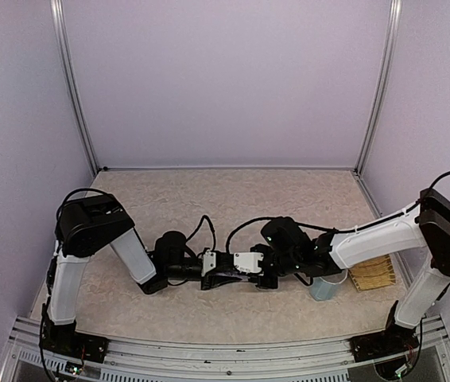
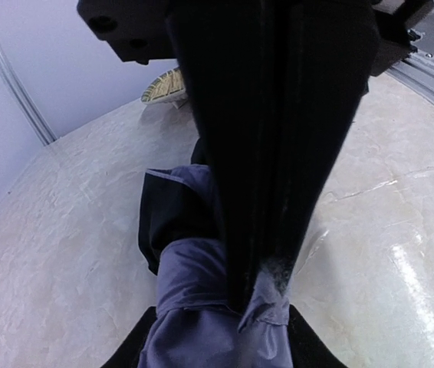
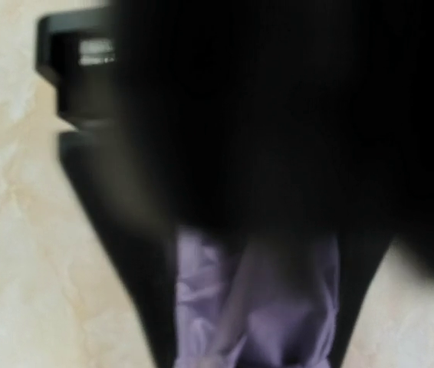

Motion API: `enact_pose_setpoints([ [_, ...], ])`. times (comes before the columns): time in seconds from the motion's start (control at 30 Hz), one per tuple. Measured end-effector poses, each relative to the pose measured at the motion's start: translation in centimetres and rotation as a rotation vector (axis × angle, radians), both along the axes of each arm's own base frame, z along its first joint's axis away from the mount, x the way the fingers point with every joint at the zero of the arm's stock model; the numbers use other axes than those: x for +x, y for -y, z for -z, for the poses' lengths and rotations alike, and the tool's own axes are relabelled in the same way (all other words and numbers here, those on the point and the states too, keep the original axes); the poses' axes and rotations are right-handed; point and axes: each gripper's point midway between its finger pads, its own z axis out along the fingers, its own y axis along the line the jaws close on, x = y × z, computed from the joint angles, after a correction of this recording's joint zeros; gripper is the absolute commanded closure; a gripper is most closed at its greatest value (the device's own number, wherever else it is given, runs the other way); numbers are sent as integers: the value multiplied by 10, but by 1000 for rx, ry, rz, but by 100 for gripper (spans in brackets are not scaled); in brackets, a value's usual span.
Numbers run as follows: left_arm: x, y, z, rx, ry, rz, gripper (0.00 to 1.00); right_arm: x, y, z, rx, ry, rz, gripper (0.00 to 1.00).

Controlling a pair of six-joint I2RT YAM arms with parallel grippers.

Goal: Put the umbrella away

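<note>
Lying left-to-right over the table (image 1: 209,199), the umbrella (image 2: 278,153) is bridging both claws. The right gripper (image 3: 255,314) is clamping its fabric; the left gripper (image 2: 217,349) is straddling nearly the same spot, grip impossible to tell. Both are equally near.
</note>
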Motion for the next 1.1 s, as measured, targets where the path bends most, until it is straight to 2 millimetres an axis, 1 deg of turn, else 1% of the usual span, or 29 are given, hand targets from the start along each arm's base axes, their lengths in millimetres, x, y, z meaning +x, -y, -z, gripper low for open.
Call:
enact_pose_setpoints([
  [0.03,0,0,0,0,2,-1,92,0,0,0,-1,-1,-1,100],
  [0.07,1,0,1,1,6,-4,100,0,0,0,-1,-2,-1,100],
  [0.13,4,1,0,1,22,-13,100,0,1,1,-3,-2,2,100],
  [0.23,6,1,0,6,35,-22,100,1,1,1,-6,4,10,96],
  [0.33,8,1,0,7,29,-26,100,3,2,0,-7,6,22,90],
  [0.43,12,0,1,8,3,-38,100,5,3,1,-11,10,36,79],
  [0.5,17,0,0,9,-23,-47,100,5,4,2,-16,10,42,76],
  [0.6,24,1,0,12,-58,-63,100,0,6,6,-36,-5,46,77],
  [0.7,26,0,0,12,-88,-60,100,-7,9,12,-57,-28,55,78],
  [0.73,27,0,0,11,-96,-61,100,-12,13,18,-76,-43,57,78],
  [0.83,28,-2,0,8,-110,-63,100,-26,34,42,-165,-104,70,78],
  [1.03,29,-2,0,5,-132,-68,100,-27,39,41,-178,-141,111,78],
  [1.1,29,-3,-1,3,-145,-74,100,-29,41,36,-170,-170,140,76],
])
